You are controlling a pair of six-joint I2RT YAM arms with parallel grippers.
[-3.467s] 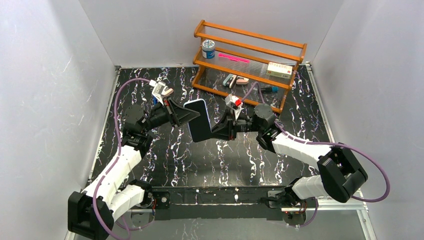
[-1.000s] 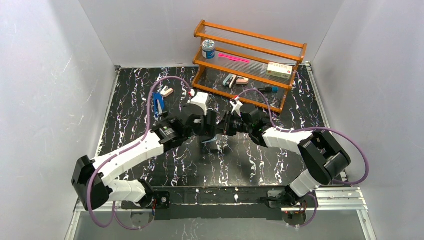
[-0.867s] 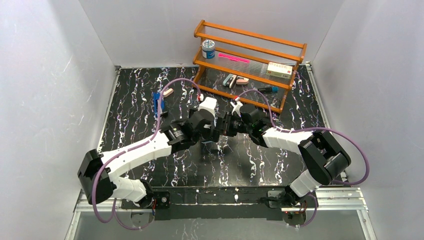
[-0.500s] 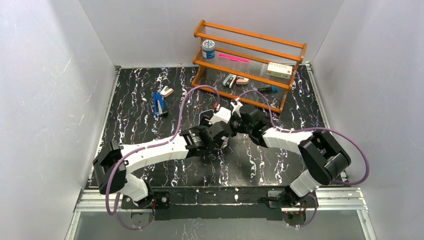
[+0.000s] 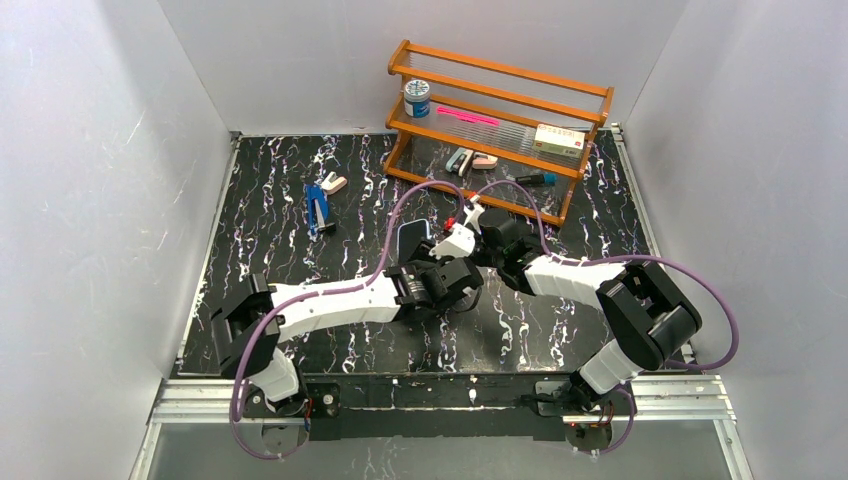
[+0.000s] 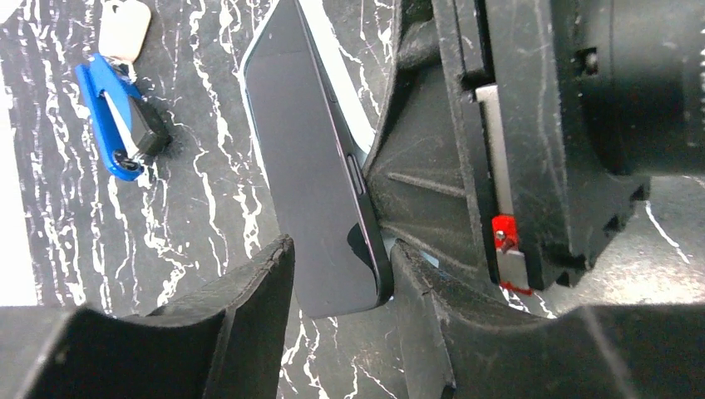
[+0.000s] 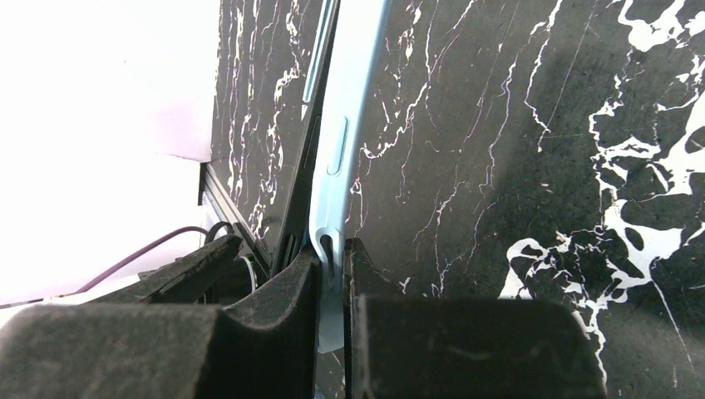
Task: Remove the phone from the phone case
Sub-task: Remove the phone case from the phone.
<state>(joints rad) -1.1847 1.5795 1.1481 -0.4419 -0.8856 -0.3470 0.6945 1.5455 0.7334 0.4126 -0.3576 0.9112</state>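
Phone (image 6: 308, 158): dark slab, its lower end clamped between the left gripper's (image 6: 339, 253) two fingers, the rest reaching away from them.
Phone case (image 7: 345, 125): pale blue, its edge pinched tight in the right gripper (image 7: 331, 249), lying against the phone's far face.
Blue stapler (image 6: 116, 125): on the marbled table (image 5: 270, 240), well apart from the left gripper.

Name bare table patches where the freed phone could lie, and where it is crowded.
Free: left, between the blue stapler and the left arm; right, between the wooden rack and the right arm; near edge, between both arms. Crowded: centre, where left gripper and right gripper meet at the phone, and by the rack.
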